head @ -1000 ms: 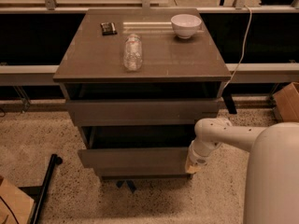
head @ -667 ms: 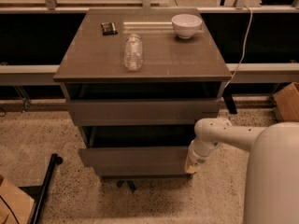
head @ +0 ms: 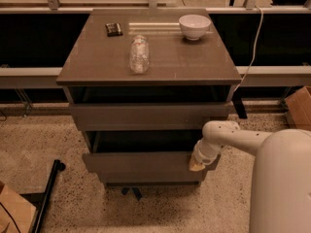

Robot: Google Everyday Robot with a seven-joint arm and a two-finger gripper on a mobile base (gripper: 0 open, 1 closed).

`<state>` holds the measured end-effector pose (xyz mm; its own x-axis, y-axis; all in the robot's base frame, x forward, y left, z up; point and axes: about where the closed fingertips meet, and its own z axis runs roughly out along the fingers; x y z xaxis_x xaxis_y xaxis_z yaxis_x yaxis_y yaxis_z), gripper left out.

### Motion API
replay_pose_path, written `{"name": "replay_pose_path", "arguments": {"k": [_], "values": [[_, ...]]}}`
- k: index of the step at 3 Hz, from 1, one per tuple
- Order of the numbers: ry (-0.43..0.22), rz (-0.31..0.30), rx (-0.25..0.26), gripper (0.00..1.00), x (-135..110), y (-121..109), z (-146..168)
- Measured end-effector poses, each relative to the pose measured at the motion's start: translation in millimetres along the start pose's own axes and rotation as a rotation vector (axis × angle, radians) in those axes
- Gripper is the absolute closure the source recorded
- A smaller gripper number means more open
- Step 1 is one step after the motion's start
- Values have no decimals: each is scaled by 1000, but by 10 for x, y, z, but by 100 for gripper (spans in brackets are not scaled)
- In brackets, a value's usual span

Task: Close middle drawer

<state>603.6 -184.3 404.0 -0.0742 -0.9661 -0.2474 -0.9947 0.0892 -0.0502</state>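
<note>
The hand point(head: 197, 164) sits low at the right end of the middle drawer point(head: 141, 162), apparently touching its front panel. It hangs from the white arm point(head: 233, 136), which reaches in from the robot's body to its right, and I cannot tell whether the hand is open or closed. The drawer stretches left from the hand and stands pulled out toward the camera, with a dark strip of open interior showing just above its front. So the closing looks not yet done. In my judgement the push is only set up, and nearly all the inward travel is left. Above the hand, the top drawer point(head: 146, 115) also seems slightly out. Higher up, on the table point(head: 194, 64), lie a clear bottle point(head: 139, 55), a white bowl point(head: 194, 26) and a small dark object point(head: 113, 29).
</note>
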Motion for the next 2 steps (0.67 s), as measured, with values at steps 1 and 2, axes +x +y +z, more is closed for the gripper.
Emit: {"name": "replay_pose_path", "arguments": {"k": [1,2], "values": [[1,-7,8,100,-3,-56,26],[0,-7,4,83,-4,-40,48]]}}
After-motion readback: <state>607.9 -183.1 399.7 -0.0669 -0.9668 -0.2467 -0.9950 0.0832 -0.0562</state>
